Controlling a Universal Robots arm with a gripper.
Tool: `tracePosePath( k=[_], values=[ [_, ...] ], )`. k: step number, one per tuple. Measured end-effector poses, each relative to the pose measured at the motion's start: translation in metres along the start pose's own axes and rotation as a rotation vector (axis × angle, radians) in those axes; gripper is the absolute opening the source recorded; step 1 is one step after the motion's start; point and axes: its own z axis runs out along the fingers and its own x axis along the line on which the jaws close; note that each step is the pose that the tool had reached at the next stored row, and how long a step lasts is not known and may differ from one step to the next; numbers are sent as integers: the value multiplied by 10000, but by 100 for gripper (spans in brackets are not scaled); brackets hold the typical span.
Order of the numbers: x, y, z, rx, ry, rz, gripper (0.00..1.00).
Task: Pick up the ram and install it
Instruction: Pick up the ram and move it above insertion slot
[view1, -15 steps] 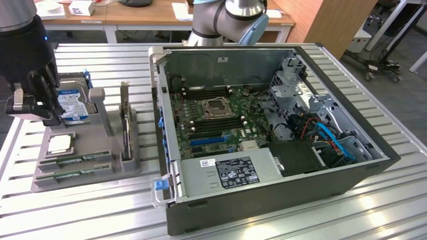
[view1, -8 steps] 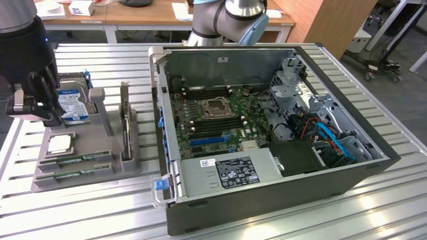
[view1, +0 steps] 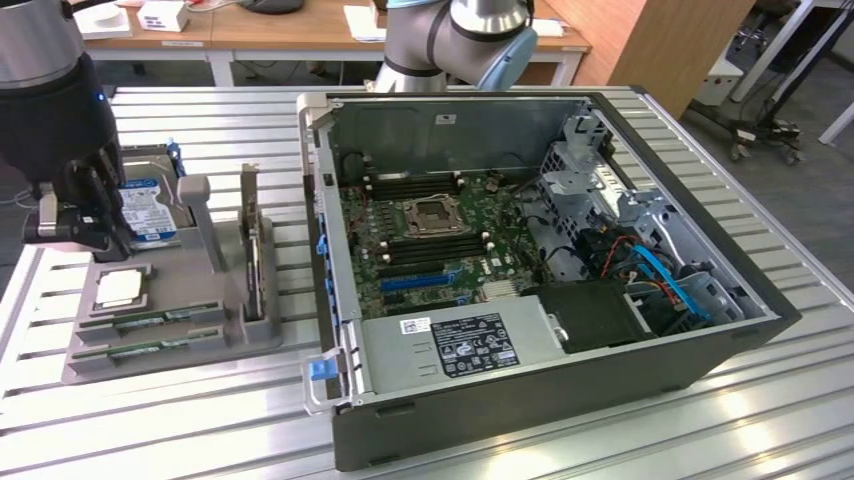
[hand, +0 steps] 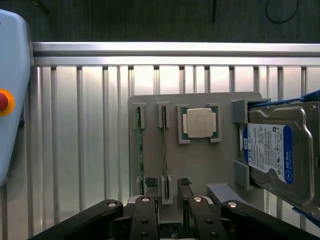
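We see gripper (hand: 167, 186) part open, holding nothing, over grey tray (hand: 205, 165); ram (hand: 164, 145) stands on edge in the tray's slot, in line with the jaw gap; risk: skewed descent hits tray or neighbouring stick (hand: 140, 150)

An open computer case (view1: 534, 420) takes up the centre and right of the exterior frame. Its green motherboard (view1: 427, 240) lies exposed above a labelled silver power supply (view1: 461, 345). At left, a grey holder (view1: 234, 335) on the slatted metal surface (view1: 160, 430) carries a blue-labelled hard drive (view1: 150, 212), a square processor chip (view1: 118, 290) and an upright dark expansion card (view1: 250, 235). Wooden desks (view1: 267, 30) cross the top.
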Motion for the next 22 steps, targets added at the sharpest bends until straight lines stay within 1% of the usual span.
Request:
tracePosePath(
  k=[2,6,13,18,22],
  values=[
    [1,-1,20,0,0,0,29],
    [1,-1,19,0,0,0,29],
    [91,-4,18,1,0,-1,29],
    [95,-3,18,1,-1,0,29],
    [98,-5,63,0,0,0,29]
  ],
)
